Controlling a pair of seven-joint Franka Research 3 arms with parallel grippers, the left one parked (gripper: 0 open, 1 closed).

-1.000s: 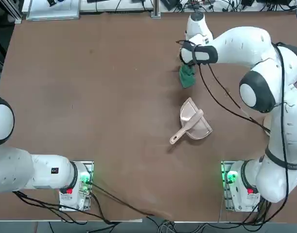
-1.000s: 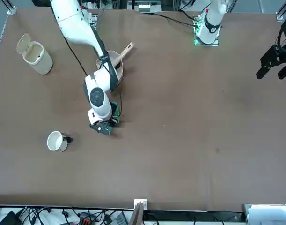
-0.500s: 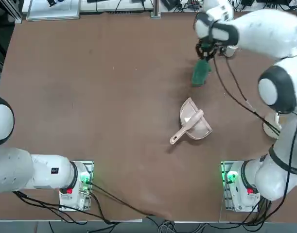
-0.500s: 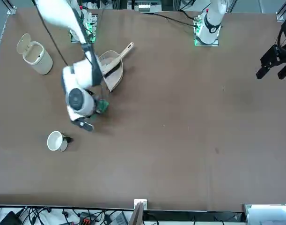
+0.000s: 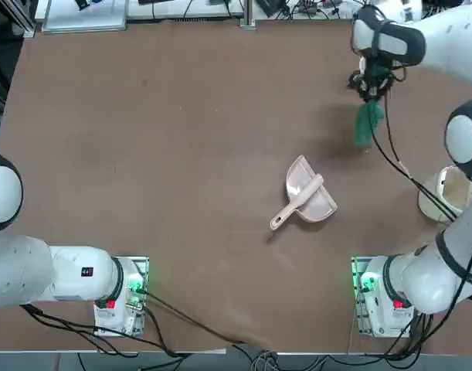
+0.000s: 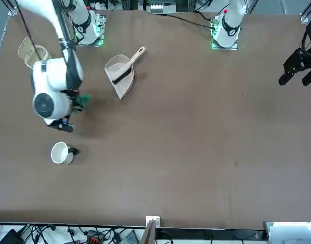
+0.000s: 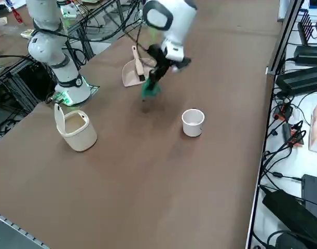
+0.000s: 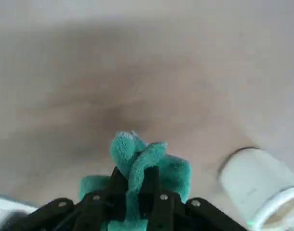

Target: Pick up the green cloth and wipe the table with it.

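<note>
My right gripper [image 5: 370,83] is shut on the green cloth [image 5: 365,124], which hangs bunched below the fingers over the far right part of the brown table [image 5: 143,154]. In the front view the cloth [image 6: 84,98] shows just beside the wrist. The right side view has the gripper [image 7: 159,66] above the dangling cloth [image 7: 150,89], whose shadow lies on the tabletop beneath. In the wrist view the cloth [image 8: 144,161] bulges out between the two black fingers [image 8: 119,180]. Whether the cloth touches the table I cannot tell.
A beige dustpan [image 5: 305,193] lies mid-table, nearer the robot than the cloth. A white cup [image 7: 193,123] stands near the gripper toward the far edge. A cream bin [image 7: 75,129] with a raised lid sits at the right edge. Cables run along the far edge.
The right arm has swept toward the robot's right across the far side of the table, carrying the green cloth away from the dustpan.
</note>
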